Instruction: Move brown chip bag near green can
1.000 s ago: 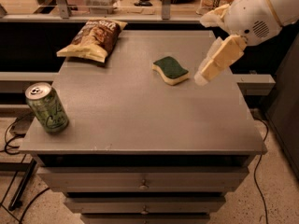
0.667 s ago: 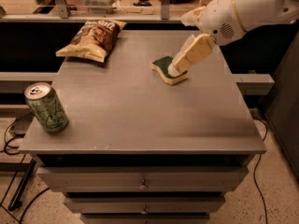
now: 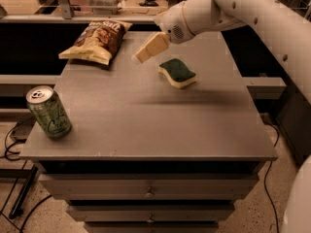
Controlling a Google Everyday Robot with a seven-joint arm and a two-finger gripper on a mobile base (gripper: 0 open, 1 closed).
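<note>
Hand: the hand (image 3: 142, 55) is a pale cream, blocky wedge on the end of a smooth white arm (image 3: 243, 11). It hangs above the far middle of the table (image 3: 146, 120), angled down and to the left. Its tip lies between the bag and the sponge, touching neither.
Hand state: it is fully open. It has hold of nothing that shows.
Brown chip bag: the brown chip bag (image 3: 97, 39) lies flat at the far left corner of the table. It is a crinkly, glossy dark-brown foil bag with pale yellow edges and white lettering near its far end, slightly puffed and roughly rectangular.
Green can: the green can (image 3: 48, 111) stands at the near left edge of the table. It is a light green metal cylinder with darker script and a silver top with a pull tab, leaning a little – well apart from the bag.
Sponge: the sponge (image 3: 177, 73) is a wavy-edged slab, dark green scouring layer over soft yellow foam. It rests right of the hand, near the table's far middle.
Table: a flat, matte grey top with squared corners, above grey drawers (image 3: 148, 193) with small knobs.
Floor: dark cables (image 3: 12, 140) lie on speckled flooring to the left.
</note>
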